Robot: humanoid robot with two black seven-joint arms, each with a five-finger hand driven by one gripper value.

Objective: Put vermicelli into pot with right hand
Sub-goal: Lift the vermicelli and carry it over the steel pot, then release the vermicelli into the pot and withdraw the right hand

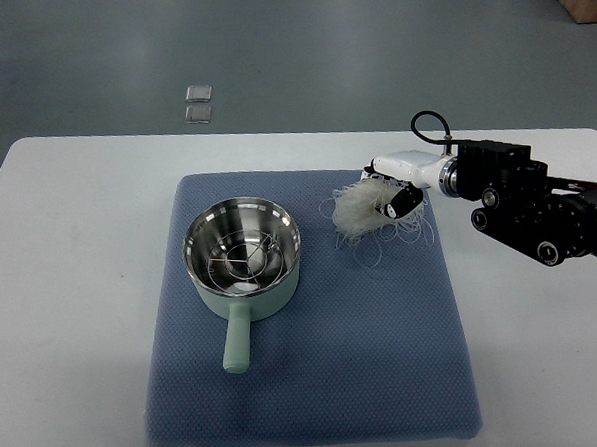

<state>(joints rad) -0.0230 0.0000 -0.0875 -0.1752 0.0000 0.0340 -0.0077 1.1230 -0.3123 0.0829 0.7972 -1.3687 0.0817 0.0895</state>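
White vermicelli (364, 213) lies under the right hand (396, 185), beside the pot (243, 253).

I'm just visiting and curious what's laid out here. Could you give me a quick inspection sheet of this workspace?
Surface: white table with a blue mat.
Job's things: pale green pot with its handle toward the camera; white vermicelli on the mat right of it.
Clutter: nothing seen.
Hands: right hand on the vermicelli, fingers around the bundle; left not in view.
Cables: black loop at the wrist.
Surroundings: grey floor, two small square plates.
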